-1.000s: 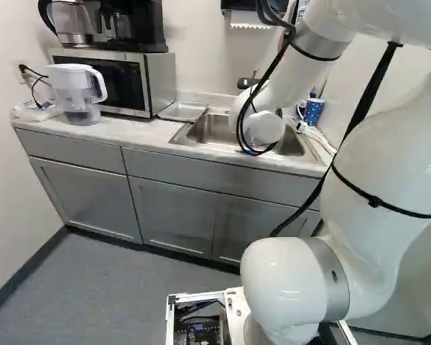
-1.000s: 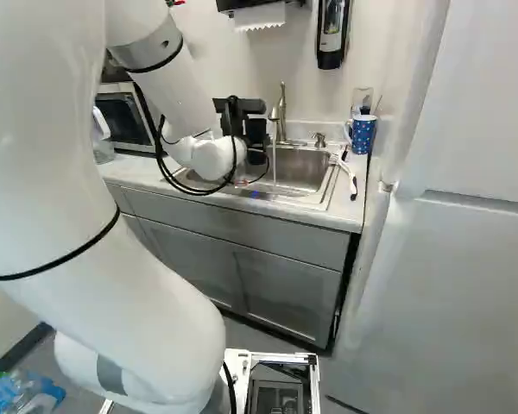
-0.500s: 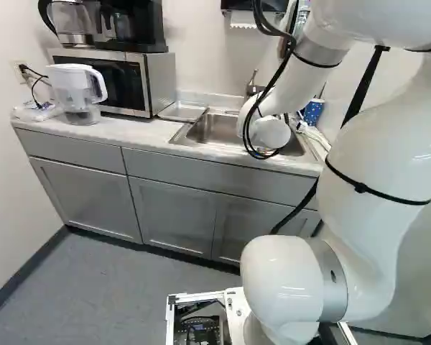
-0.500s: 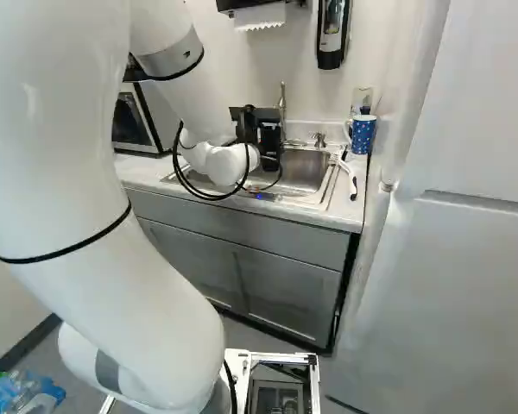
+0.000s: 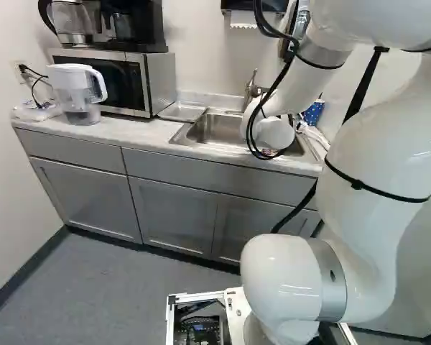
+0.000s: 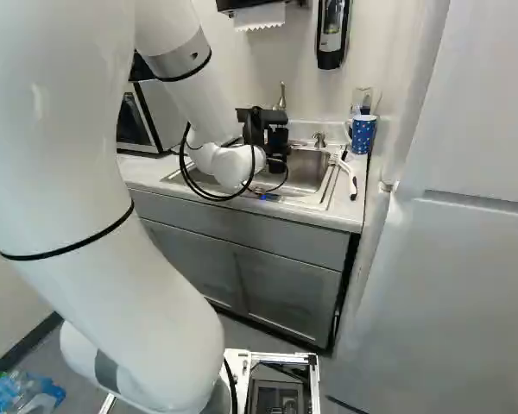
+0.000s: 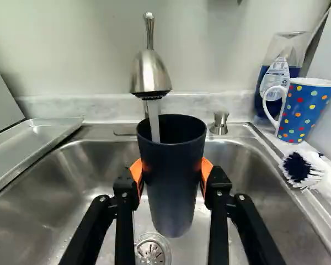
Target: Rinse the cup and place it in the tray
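Black cup is clamped upright in the gripper, over the sink | its mouth is held directly under the tap, water being caught; tipping judged next, before the tray | since the earlier frames, the arm is shifted rightward in the right base view

Black cup, orange pads, blue mug with multicoloured dots

Pale surface around a steel sink.
Left of the sink sit the metal tray, then the microwave and, farther off, the pitcher; right of it, the dotted mug, bottle and brush.
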